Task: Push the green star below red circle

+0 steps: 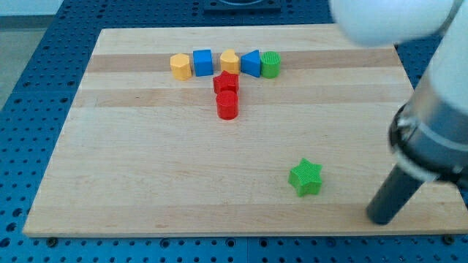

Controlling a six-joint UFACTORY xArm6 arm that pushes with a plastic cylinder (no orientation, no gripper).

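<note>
Green star (pixel 306 177) lying flat on the wooden tabletop (pixel 146 168), low in the view and right of centre, apart from every other block. Red circle (pixel 227 105) well away at about 11 o'clock from the star, upper middle of the board, touching a second red block (pixel 226 82) of unclear shape directly at its 12 o'clock.

Above those two, a row of five along a pale stripe in the wood: yellow hexagon-like block (pixel 180 66) at the view's left end, then blue cube (pixel 202 62), a yellow block (pixel 229 60) with a rounded top, a blue block (pixel 251 63) with slanted sides, and a green circle (pixel 270 64) at the view's right end. Neighbours in the row touching or just beside one another.

My tip (pixel 382 217) down near the tabletop's bottom-right corner, at roughly 4 o'clock from the green star, near it but clearly apart. Dark rod slanting up toward the view's right into a large white, blurred arm housing (pixel 446 117).

No end effector that opens or closes, only the plain rod; nothing gripped.

Blue perforated surface (pixel 29 88) surrounding the board. No brands, labels or legible writing anywhere.
</note>
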